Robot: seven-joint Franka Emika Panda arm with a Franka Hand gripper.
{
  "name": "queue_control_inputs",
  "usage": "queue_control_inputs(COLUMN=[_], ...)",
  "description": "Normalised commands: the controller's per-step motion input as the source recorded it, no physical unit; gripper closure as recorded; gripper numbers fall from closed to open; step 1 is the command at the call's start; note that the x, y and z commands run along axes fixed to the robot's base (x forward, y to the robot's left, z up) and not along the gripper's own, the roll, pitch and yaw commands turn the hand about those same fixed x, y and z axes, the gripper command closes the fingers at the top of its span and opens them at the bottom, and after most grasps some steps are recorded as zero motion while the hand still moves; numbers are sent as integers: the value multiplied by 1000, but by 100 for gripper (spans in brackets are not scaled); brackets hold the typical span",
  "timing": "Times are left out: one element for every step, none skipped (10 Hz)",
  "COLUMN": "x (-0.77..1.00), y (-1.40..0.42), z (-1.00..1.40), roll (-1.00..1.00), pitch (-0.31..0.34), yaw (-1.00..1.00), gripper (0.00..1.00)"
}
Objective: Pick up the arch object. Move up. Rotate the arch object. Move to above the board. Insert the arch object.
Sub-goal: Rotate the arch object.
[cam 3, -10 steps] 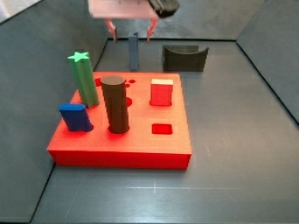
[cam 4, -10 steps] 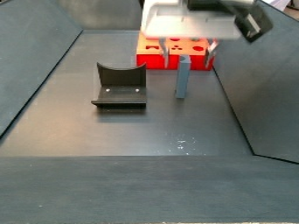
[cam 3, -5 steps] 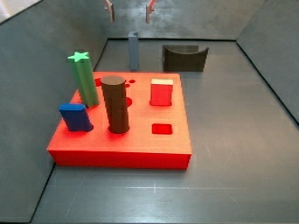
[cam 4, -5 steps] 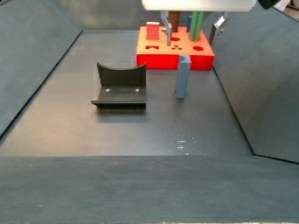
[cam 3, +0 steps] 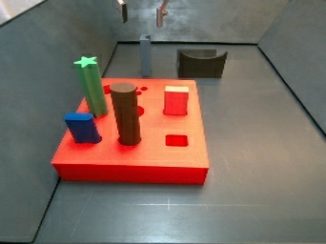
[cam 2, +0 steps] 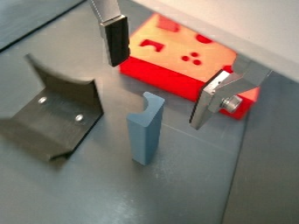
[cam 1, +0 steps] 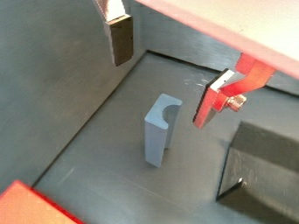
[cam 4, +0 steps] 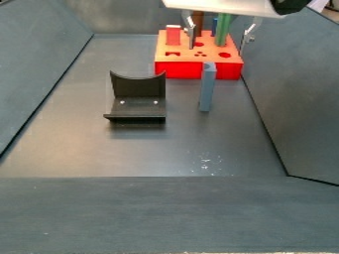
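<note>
Where the dark grey floor (cam 3: 242, 200) meets its sloping dark walls, the workspace forms a shallow trough, seen in both side views. On it, the largest thing is the board (cam 3: 140, 157), a flat red square slab with shaped holes. It bears a green star column (cam 3: 91, 86), a brown cylinder (cam 3: 125, 112), a short blue block (cam 3: 83, 127) and a red block (cam 3: 177, 99). Behind the board, toward the back wall, the fixture (cam 3: 200, 63) stands on the floor: a dark L-shaped bracket on a base plate, well apart from the slab.

Beside the fixture and behind the board's back edge the arch object (cam 4: 208, 87) stands upright on the floor, slim and pale grey-blue, its curved notch showing near the top in both wrist views (cam 1: 160, 130) (cam 2: 145, 128). Nothing touches it.

High above it, the gripper (cam 1: 163, 52) hangs at the top edge of a side view (cam 3: 141, 10), with only its fingertips showing there. Its jaws are spread wide and empty. Both wrist views show the fingers (cam 2: 114, 39) as flat silver plates with dark pads, one on each side of the arch object and clear of it.
</note>
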Motion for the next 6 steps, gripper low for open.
queue_control_inputs(x=[18, 18, 18, 18, 18, 18], y=[9, 9, 10, 10, 10, 10], z=[-25, -25, -24, -24, -23, -23], roll=[0, 0, 0, 0, 0, 0], pitch=[5, 5, 5, 5, 6, 6], yaw=[-1000, -1000, -1000, -1000, -1000, -1000], gripper=[0, 0, 0, 0, 0, 0])
